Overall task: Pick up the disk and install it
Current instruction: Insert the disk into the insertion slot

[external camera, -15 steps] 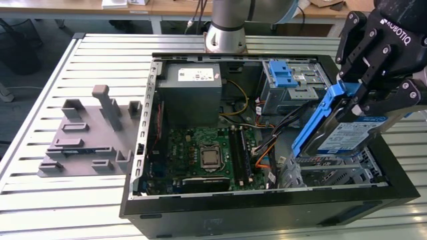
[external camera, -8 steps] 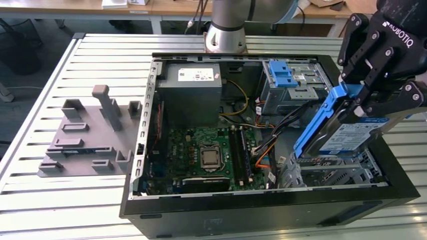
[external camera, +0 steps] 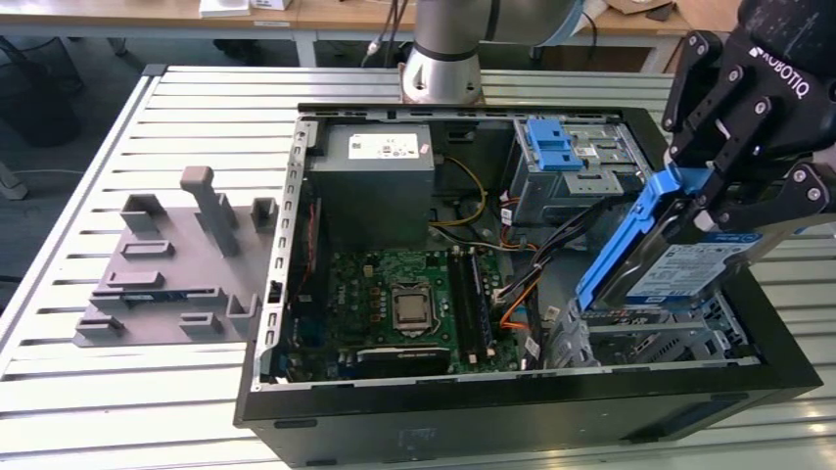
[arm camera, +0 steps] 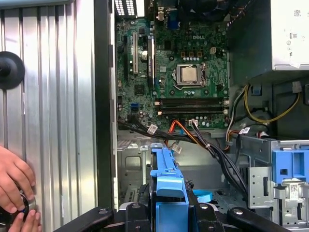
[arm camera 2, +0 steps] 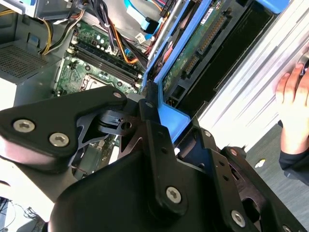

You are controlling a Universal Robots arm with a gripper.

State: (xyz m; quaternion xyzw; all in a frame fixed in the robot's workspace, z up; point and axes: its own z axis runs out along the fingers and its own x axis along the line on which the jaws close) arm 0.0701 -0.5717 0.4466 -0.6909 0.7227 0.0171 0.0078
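Gripper: black two-finger gripper at the exterior view's right, over the open computer case; it is also seen in the second wrist view and the first wrist view.
Jaws: clenched on the disk, one finger on each side, pressing on its blue carrier frame.
Disk: the disk is carried in the air, steeply tilted, its white-and-blue label turned toward the exterior camera. Its blue-framed lower end points down into the case. The second wrist view shows its green circuit side, and the first wrist view its blue frame edge-on.
Below the disk: a bare metal drive cage in the case corner at the exterior view's right. Whether the disk touches it cannot be told.
Case interior: green motherboard on the floor of the case, a grey power supply box with a small white sticker beyond it, and a blue latch on a second metal bay near the arm's base.
Cables: a bundle of black and orange cables runs between the motherboard and the bays.
Table: slatted metal table under the case, with a grey fixture right beside the case at the exterior view's left.
Person: a hand rests on the table outside the case wall, also visible in the second wrist view.
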